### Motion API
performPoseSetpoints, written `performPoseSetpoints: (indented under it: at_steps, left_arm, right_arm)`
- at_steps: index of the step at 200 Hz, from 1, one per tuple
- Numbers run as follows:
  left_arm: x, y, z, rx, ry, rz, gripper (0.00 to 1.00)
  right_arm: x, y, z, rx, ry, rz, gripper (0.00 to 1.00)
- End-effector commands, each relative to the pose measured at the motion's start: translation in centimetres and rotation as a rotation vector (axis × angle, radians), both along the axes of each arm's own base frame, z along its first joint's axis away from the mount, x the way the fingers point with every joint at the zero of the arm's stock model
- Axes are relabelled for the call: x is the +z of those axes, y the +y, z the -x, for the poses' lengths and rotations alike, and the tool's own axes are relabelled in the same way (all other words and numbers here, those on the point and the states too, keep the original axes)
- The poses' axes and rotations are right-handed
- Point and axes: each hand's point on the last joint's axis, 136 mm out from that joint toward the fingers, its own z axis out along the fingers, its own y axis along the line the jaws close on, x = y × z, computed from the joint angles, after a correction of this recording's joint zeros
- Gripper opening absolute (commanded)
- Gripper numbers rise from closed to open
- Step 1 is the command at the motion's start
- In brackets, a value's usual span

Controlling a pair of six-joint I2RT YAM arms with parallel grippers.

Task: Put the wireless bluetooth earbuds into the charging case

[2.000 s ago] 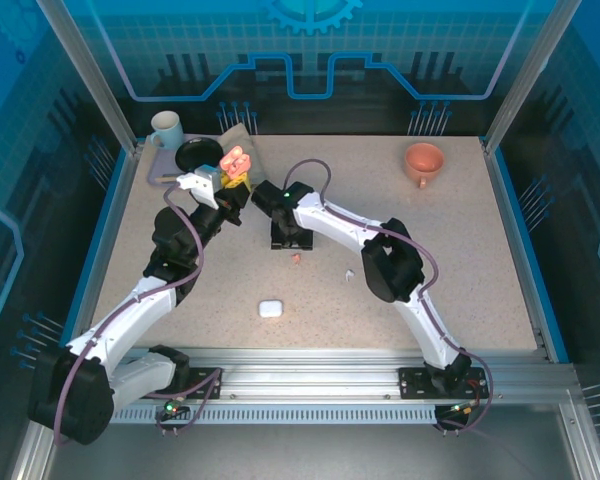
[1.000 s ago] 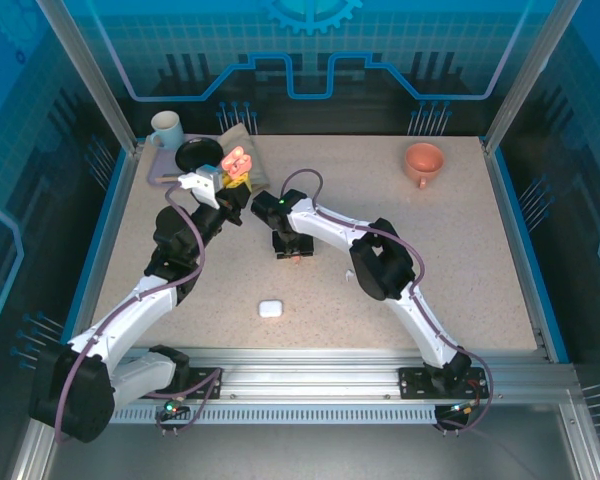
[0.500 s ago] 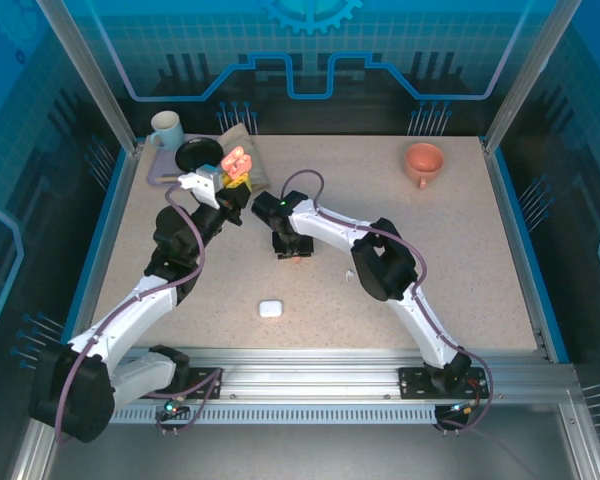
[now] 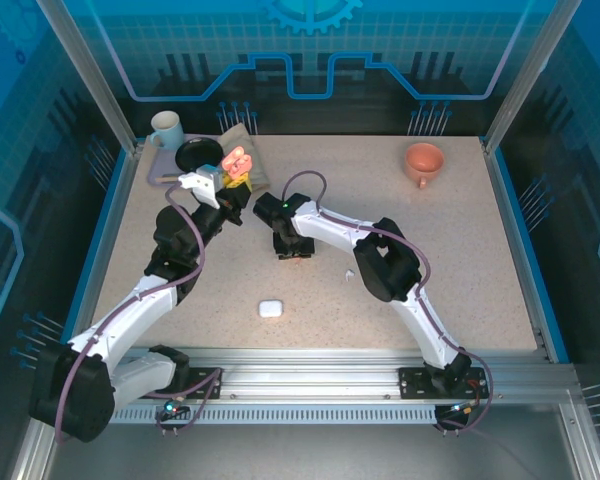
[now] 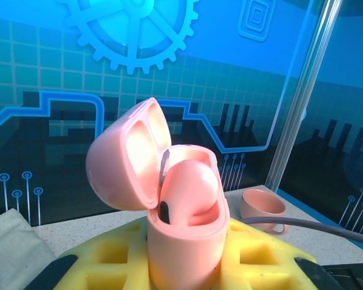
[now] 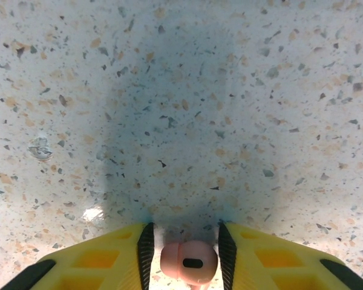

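R arm [image 4: 332, 226] is now sitting lower than 2 s back. R end effector [image 6: 183, 234] is hovering just over the worktop [image 4: 480, 260], yellow fingers [image 6: 103, 263] bracketing loose pink bud [image 6: 189, 261]. A slim gap is showing on bud's left, so can't tell if it's clamped or still apart. L arm [image 4: 130, 310] isn't moving. L end effector [image 5: 184, 269] is staying clamped on pink case [image 5: 181, 238], lid [image 5: 130, 157] standing open, seated pink bud [image 5: 192, 187] resting inside. Peach cup [image 4: 424, 160] is sitting rear-right, light blue mug [image 4: 166, 128] rear-left. White case [image 4: 270, 309] is lying closed near front, well apart. White bud [image 4: 349, 272] is lying beside R arm. In top view the R wrist is blocking the loose pink bud.
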Motion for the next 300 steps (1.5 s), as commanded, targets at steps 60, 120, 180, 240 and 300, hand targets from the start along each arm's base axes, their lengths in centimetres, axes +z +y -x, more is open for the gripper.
performPoseSetpoints:
  at_steps: [60,120,180,240,300]
  left_arm:
    - [2.2,-0.1,-0.1,-0.02,-0.04,0.033,0.0]
    - [2.0,-0.1,-0.1,-0.021,-0.033,0.035,0.0]
    - [2.1,-0.4,-0.1,-0.037,-0.029,0.036,0.0]
    - [1.6,-1.3,-0.1,-0.086,0.003,0.019,0.0]
    - [0.8,-3.4,0.2,-0.189,0.046,-0.01,0.0]
  right_arm:
    - [-1.1,-2.9,2.4,-0.001,0.08,0.094,0.28]
    - [0.8,-3.1,1.8,-0.015,0.032,0.062,0.27]
    - [4.5,-5.2,0.7,-0.051,-0.078,0.016,0.27]
    - [11.2,-8.1,-1.2,-0.08,-0.255,-0.088,0.27]
    - [21.6,-10.9,-3.0,-0.054,-0.519,-0.226,0.29]
